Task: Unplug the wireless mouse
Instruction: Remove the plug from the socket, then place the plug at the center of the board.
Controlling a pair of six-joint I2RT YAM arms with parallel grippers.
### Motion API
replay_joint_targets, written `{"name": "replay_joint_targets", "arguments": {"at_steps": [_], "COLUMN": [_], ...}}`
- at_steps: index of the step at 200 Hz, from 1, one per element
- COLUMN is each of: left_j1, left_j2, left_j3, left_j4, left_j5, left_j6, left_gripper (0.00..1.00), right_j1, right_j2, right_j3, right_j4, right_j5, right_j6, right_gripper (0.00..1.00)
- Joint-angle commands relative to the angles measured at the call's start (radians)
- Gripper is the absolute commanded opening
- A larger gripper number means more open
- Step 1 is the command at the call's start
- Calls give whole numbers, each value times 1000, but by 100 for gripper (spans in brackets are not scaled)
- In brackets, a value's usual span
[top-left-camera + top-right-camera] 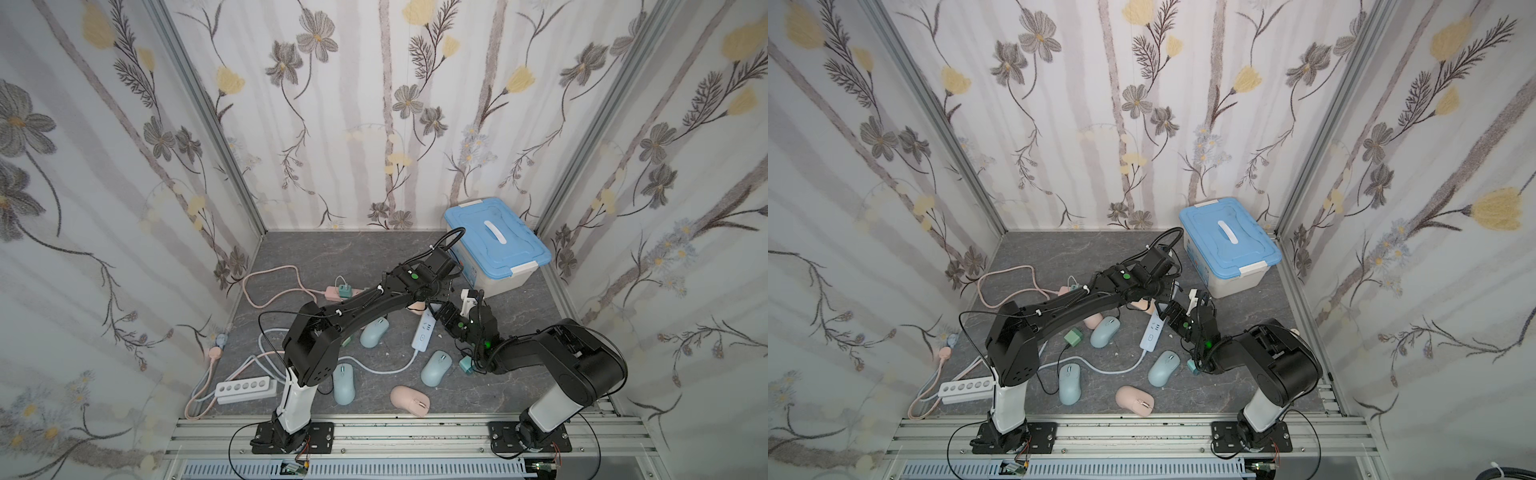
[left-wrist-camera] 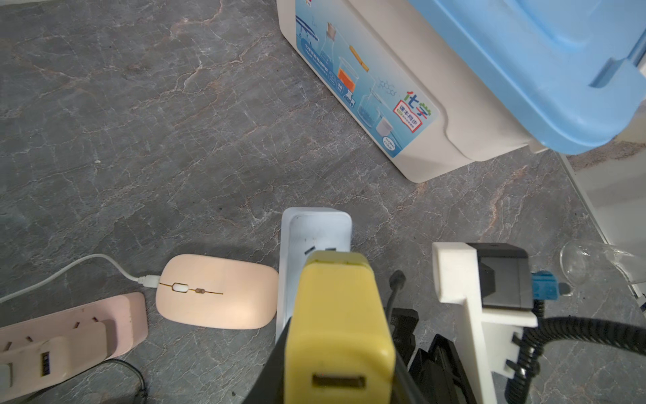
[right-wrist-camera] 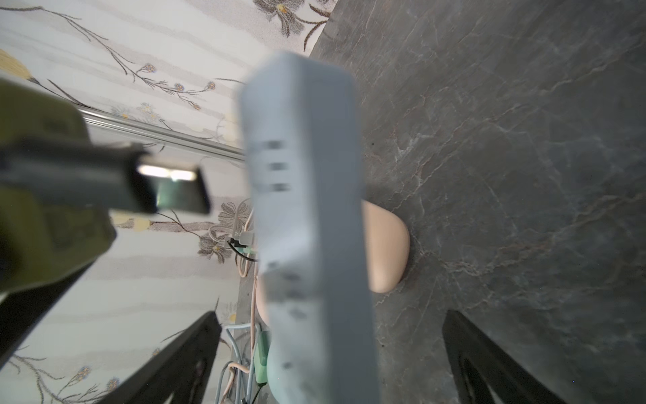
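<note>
Mouse [image 2: 216, 292]: pink, flat on the table [image 2: 140, 140], with a white cable [image 2: 70, 269] plugged into its nose. Its tail end touches the side of the pale blue strip [image 2: 314, 231]. The pink strip [image 2: 70, 332] is just beside its cable end. In both top views it sits mostly hidden under the left arm.

Writing: only the label [image 2: 367, 87] on the box [image 2: 402, 147] reads. It has a big "化学" beside drawings of lab glassware, and the smaller print is too small to read. The box is white with a blue lid [image 2: 542, 70] and sits beyond the strip, near the back right corner.

Left hand [image 2: 341, 335]: pinched onto a yellow adapter [image 2: 335, 290], black fingers [image 2: 272, 377] on its two sides, USB port facing the wrist camera. In the left wrist view the adapter's far end sits over the strip's sockets. In the right wrist view it is blurred and apart from the socket face. A bright metal tip there points at the strip and stops short of it.

Right hand [image 3: 330, 318]: spread wide, holding nothing. The strip runs up between its fingers [image 3: 181, 356], with a gap on both sides.

Farther out: blue mice [image 1: 374, 332] and a second pink mouse [image 1: 409, 401] lie nearer the arm bases. A white strip [image 1: 245, 388] is off to the left.
</note>
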Motion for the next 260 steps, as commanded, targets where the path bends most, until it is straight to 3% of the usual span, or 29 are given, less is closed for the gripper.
{"name": "replay_joint_targets", "arguments": {"at_steps": [1, 74, 154, 190, 231, 260], "left_j1": [0, 15, -69, -71, -70, -57], "left_j2": [8, 55, 143, 235, 314, 319], "left_j3": [20, 81, 52, 92, 164, 158], "left_j4": [-7, -72, -45, -53, -91, -87], "left_j5": [-32, 58, 329, 415, 487, 484], "left_j6": [27, 26, -24, -53, -64, -78], "left_gripper": [0, 0, 0, 0, 0, 39], "right_j1": [-12, -93, -177, -216, -230, -232], "right_j2": [-21, -187, -703, -817, -843, -840], "right_j3": [-29, -117, -142, -166, -172, -172], "right_j4": [81, 26, -584, -648, -659, -664], "right_j5": [-42, -46, 378, 396, 376, 364], "right_j6": [-60, -96, -117, -129, -135, -134], "right_gripper": [95, 93, 92, 92, 92, 93]}}
